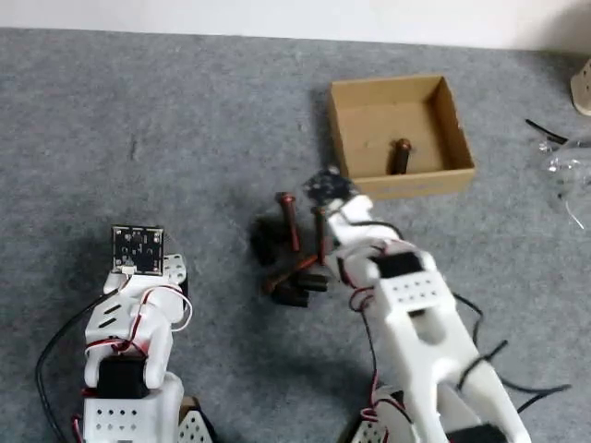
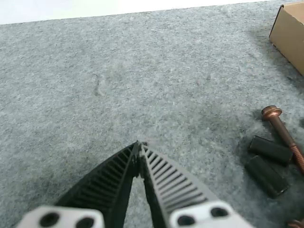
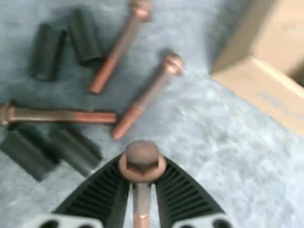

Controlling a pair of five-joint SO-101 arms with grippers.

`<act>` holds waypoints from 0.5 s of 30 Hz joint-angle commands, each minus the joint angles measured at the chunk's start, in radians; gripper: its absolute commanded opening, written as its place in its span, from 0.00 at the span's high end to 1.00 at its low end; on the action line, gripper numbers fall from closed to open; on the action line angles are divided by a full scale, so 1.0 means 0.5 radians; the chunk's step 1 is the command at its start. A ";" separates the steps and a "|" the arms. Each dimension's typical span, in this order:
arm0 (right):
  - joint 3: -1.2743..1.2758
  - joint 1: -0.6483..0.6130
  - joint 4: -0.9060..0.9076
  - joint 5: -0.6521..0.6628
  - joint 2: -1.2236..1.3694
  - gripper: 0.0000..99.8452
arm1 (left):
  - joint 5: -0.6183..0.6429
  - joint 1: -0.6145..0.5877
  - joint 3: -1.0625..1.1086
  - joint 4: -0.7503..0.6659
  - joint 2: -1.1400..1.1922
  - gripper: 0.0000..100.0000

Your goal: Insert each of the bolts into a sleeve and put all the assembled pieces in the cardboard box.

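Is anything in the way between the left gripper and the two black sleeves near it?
No, nothing visible is. Only bare grey carpet lies between the left gripper and the sleeves. A loose bolt lies on their far side, not in the path.

This looks like a robotics lab or a hobby workbench. A table [image 1: 138, 111] covered in grey felt carries a white left arm [image 1: 129, 351] and a white right arm [image 1: 416, 305], with bare wires [image 1: 42, 369] looping off them. Loose copper-coloured bolts [image 1: 288, 221] and black sleeves [image 1: 263, 242] lie between the arms. A plain cardboard box [image 1: 406, 185] sits farther off, and clear plastic bits [image 1: 563, 166] lie at the far right edge.
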 commanded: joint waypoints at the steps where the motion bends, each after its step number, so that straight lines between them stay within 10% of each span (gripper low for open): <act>1: 0.014 0.170 -0.038 -0.095 -0.222 1.00 | 0.012 -0.014 -0.054 -0.052 -0.023 0.99; 15: 0.020 0.425 0.333 0.101 -0.256 0.88 | 0.012 -0.008 -0.054 -0.052 -0.023 0.99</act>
